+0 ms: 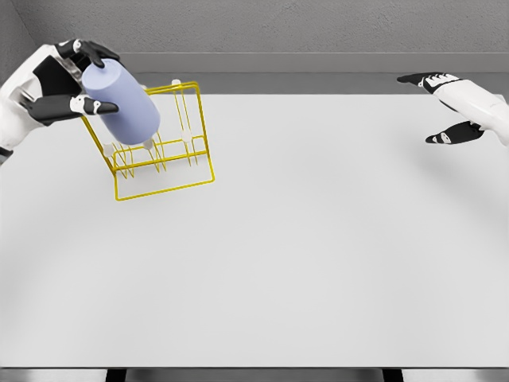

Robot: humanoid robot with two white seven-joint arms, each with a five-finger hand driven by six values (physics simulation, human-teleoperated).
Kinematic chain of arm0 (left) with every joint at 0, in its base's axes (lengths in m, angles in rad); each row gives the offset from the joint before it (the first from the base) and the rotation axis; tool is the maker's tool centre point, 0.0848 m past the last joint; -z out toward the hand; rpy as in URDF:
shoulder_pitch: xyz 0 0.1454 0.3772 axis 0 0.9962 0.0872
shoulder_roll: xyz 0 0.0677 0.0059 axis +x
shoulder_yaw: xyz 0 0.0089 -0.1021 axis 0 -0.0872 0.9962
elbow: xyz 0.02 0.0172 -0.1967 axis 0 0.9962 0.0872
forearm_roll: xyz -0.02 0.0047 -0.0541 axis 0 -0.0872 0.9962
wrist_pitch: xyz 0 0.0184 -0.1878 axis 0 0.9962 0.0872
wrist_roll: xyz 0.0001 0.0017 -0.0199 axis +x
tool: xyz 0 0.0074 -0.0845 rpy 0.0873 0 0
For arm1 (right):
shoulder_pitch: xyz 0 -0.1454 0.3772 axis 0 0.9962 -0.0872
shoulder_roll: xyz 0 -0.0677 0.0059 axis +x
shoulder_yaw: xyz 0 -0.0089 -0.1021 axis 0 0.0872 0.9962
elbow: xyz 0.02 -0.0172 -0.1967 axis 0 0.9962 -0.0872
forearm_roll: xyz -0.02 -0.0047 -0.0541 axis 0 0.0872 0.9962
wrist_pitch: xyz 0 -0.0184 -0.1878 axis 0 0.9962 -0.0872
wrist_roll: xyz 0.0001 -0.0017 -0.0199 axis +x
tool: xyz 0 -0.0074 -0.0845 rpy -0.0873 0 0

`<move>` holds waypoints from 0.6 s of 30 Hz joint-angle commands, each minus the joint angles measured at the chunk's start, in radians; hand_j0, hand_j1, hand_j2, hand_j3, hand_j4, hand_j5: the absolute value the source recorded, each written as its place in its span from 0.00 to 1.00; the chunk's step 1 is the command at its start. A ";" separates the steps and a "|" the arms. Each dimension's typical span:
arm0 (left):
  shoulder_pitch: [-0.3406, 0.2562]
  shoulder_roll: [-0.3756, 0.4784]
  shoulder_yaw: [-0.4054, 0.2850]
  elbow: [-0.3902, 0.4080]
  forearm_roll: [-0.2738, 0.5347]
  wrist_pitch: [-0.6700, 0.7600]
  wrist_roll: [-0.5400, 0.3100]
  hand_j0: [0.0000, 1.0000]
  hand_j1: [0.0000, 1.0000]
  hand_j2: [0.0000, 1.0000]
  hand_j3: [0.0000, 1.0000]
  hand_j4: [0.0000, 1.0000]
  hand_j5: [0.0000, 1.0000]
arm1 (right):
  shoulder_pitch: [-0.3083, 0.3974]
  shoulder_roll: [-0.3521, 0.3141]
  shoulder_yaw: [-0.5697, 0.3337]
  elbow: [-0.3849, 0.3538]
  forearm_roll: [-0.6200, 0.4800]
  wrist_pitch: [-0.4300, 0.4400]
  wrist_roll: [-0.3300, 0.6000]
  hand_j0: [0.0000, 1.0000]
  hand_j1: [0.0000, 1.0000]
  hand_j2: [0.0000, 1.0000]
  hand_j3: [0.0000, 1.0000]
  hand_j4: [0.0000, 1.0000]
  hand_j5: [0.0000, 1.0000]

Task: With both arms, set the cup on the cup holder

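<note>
table (pixel 302 263), left hand (pixel 67 79) gripping cup (pixel 121 102)

Cup (pixel 123 102) tilted over rack (pixel 163 151), far left on table (pixel 318 255).

A single head view looks down and forward over the white table (pixel 318 263) from fairly near, its far edge near the frame's top

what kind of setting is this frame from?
Likely a simulated tabletop test bench, not a real kitchen: bare white table, plain grey backdrop, only a yellow wire cup holder and the lavender cup in the left hand.
</note>
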State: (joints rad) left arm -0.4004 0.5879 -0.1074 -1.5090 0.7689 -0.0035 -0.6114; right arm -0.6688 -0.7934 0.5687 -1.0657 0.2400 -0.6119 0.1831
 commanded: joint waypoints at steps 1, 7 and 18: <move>0.000 -0.005 -0.003 0.013 0.001 0.000 0.001 0.35 0.35 0.35 0.35 0.35 0.35 | 0.000 0.000 -0.001 0.000 -0.007 0.001 -0.001 1.00 1.00 1.00 1.00 1.00 1.00; 0.006 -0.014 -0.009 -0.002 -0.002 0.000 0.001 0.35 0.35 0.35 0.35 0.35 0.35 | 0.000 0.000 -0.001 0.000 -0.007 0.001 -0.001 1.00 1.00 1.00 1.00 1.00 1.00; 0.005 -0.008 -0.038 -0.002 -0.003 -0.001 0.001 0.89 0.89 0.89 0.89 0.89 0.89 | -0.003 -0.001 -0.001 0.000 -0.007 0.001 -0.001 1.00 1.00 1.00 1.00 1.00 1.00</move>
State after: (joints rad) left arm -0.3942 0.5771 -0.1447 -1.5101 0.7588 -0.0045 -0.6111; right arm -0.6719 -0.7934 0.5687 -1.0657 0.2400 -0.6119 0.1831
